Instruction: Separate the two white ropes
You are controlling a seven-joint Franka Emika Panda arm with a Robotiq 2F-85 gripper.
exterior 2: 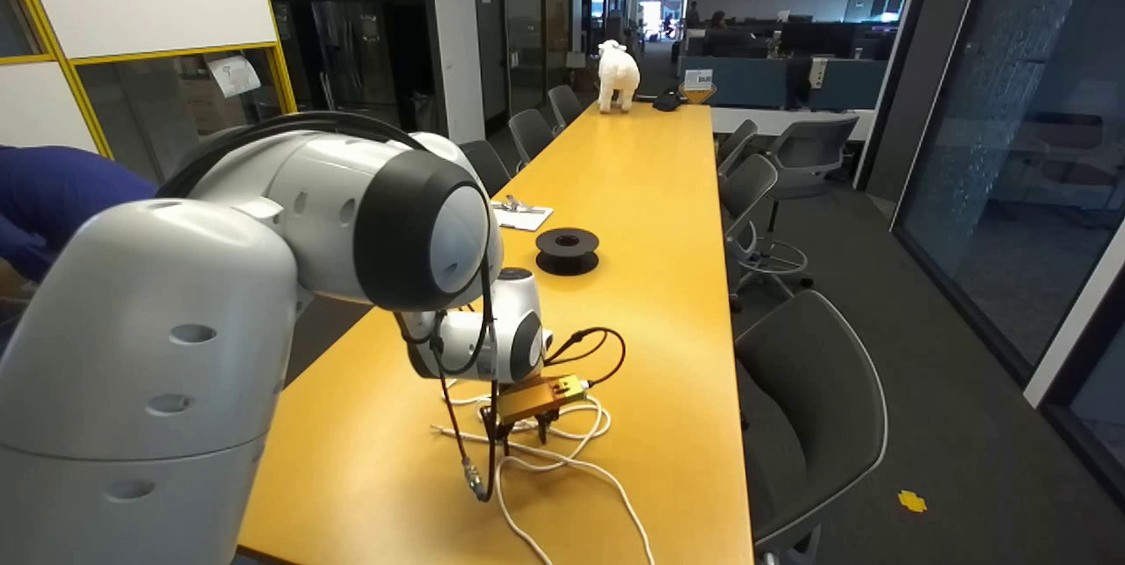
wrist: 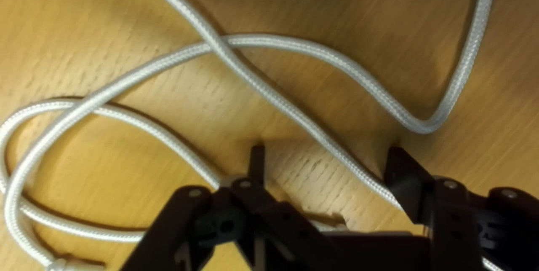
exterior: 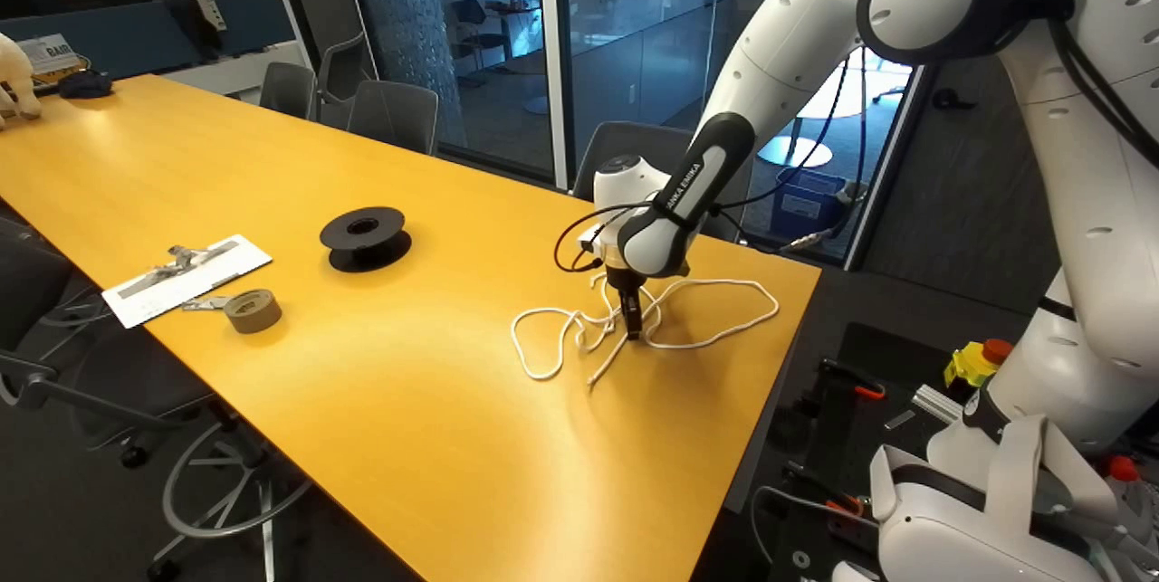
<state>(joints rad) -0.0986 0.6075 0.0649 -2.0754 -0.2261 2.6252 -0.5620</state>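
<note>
The two white ropes lie loosely tangled on the yellow-brown table. One loop (exterior: 543,376) spreads to the left and another loop (exterior: 724,281) to the right in an exterior view. I cannot tell which strand belongs to which rope. My gripper (exterior: 632,333) points down into the middle of the tangle, also in an exterior view (exterior 2: 525,440). In the wrist view the gripper (wrist: 326,149) is open. A straight strand (wrist: 290,110) runs between its fingers, close by the right finger. This strand crosses over a curved strand (wrist: 265,41). The gripper body hides part of the ropes below.
A black spool (exterior: 364,238) stands on the table (exterior: 507,473), farther from the robot. A tape roll (exterior: 253,311) and a clipboard (exterior: 195,281) lie near the long edge. Chairs (exterior 2: 813,424) stand along the table. A cable (exterior 2: 489,468) hangs from the arm by the gripper.
</note>
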